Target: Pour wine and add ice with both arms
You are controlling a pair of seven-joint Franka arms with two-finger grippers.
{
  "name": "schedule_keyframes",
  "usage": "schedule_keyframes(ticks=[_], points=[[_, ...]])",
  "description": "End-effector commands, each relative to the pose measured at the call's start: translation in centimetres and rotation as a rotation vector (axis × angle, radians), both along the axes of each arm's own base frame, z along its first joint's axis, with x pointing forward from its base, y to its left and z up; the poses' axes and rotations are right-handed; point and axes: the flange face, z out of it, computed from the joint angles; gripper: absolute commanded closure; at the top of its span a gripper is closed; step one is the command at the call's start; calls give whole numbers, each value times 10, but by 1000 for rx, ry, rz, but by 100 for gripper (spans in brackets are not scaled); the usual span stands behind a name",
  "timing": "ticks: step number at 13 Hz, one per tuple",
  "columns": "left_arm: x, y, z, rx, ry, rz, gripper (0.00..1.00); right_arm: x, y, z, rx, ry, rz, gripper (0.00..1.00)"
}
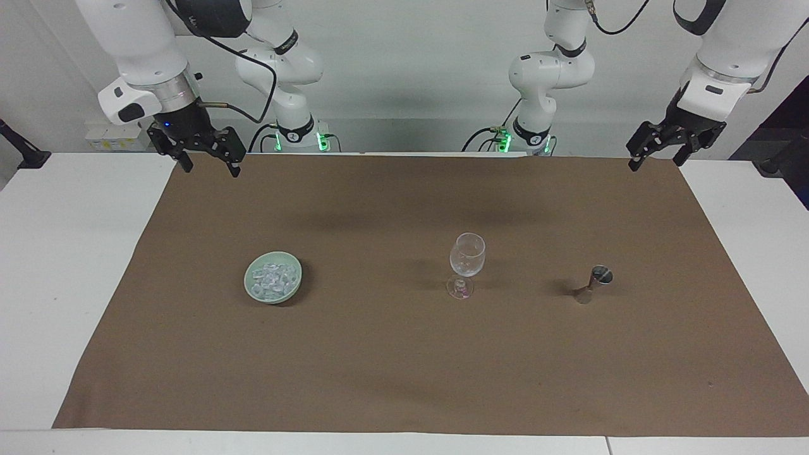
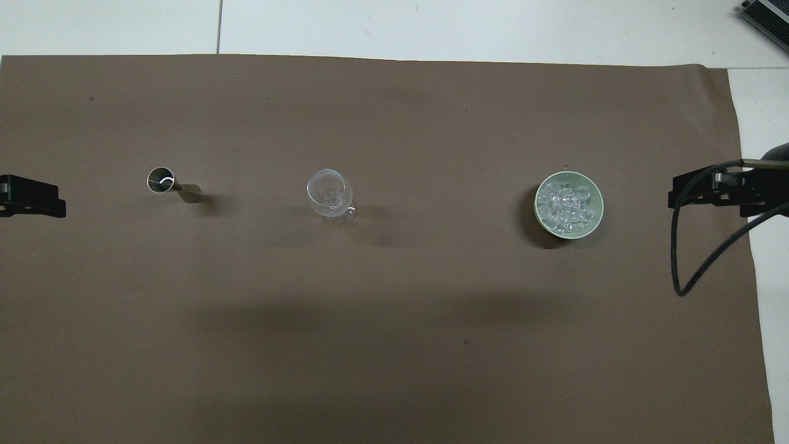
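Ice sits heaped in a pale green bowl on the brown cloth that covers your white surface, toward the right arm's end. The chunks are clear and whitish and fill the bowl's hollow; in the overhead view you see them as a bright pile ringed by the green rim.

Look next to the wine glass. It stands upright near the middle of the cloth, well apart from the bowl, and its cup looks clear. Toward the left arm's end you find a small metal measuring cup, narrow at the waist, standing upright with its open mouth up. Bowl, glass and measuring cup stand in one row across the cloth, each well apart from its neighbour.

Your right tool hangs in the air over the middle of the cloth's edge at the right arm's end. Its fingers stand wide apart and hold nothing. A black cable loops from its wrist.

Your left tool hangs over the middle of the opposite edge at the left arm's end, also with fingers spread wide and nothing between them.

Neither tool touches any of the three things. In the overhead view only the tips of both tools show at the cloth's two ends. Both arms wait.
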Motion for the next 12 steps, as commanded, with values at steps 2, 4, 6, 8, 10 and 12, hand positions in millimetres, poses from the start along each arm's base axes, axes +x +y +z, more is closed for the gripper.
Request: schedule_keyframes(ticks=[2, 4, 6, 8, 10, 12], points=[[-10, 0, 15, -4, -9, -8, 0, -1, -4, 3, 10, 7, 15, 0], [-11, -3, 23, -1, -22, -14, 0, -1, -4, 3, 10, 7, 15, 0], [-11, -5, 25, 1, -31, -17, 0, -1, -4, 3, 10, 7, 15, 0], [-9, 0, 26, 0, -40, -16, 0, -1, -4, 2, 10, 8, 15, 0], [-10, 3, 35, -1, -60, -10, 0, -1, -4, 3, 10, 7, 15, 0], [-7, 3, 41, -2, -66, -11, 0, -1, -4, 3, 10, 7, 15, 0]])
